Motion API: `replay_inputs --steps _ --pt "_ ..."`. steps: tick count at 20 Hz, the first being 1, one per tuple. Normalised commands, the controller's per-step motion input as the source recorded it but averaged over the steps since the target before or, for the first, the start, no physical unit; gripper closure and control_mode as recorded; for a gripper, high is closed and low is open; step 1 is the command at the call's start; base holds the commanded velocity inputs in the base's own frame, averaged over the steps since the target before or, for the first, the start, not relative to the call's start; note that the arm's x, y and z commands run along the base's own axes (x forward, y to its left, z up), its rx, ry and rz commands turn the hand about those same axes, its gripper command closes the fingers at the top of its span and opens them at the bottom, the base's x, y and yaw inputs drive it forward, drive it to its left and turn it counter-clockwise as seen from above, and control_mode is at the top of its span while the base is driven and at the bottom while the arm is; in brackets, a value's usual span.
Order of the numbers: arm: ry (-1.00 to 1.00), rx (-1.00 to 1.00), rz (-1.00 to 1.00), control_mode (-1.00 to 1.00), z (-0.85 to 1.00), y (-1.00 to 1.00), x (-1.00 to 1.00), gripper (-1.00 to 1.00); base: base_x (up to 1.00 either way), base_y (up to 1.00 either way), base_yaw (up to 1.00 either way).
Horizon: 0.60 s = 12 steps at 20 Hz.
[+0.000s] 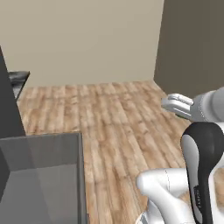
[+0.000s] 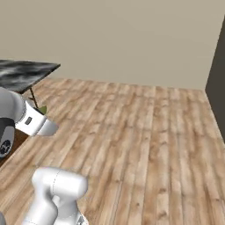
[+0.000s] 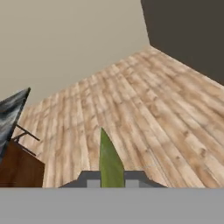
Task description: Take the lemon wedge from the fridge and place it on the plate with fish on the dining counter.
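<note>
Arm links: glossy white, rounded.
Joint cover: black band, 4 o'clock, left base view.
End effector (image 3: 112, 181): grey.

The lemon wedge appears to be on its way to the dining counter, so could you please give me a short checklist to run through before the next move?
1. Gripper shut on the lemon wedge: ok, the wedge stands between the finger tips in the hand view.
2. Wedge seated firmly, not slipping: cannot tell.
3. Dining counter in sight: ok, its black marble corner shows at the left of the right base view.
4. Plate with fish located: cannot tell.
5. Wooden floor ahead free of obstacles: ok.
6. Wedge over the counter for release: not ok, it hangs above the floor.
</note>
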Motion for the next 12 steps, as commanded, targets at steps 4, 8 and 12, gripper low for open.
replay_inputs --steps 4,8,12 --pt "0.0 0.0 0.0 1.0 0.0 0.0 0.0 1.0 0.0 0.05 1.0" --pt "0.0 0.0 0.0 1.0 0.0 0.0 0.0 1.0 0.14 0.0 0.94" --pt "0.0 0.0 0.0 1.0 0.0 0.0 0.0 1.0 0.59 -0.01 0.84"
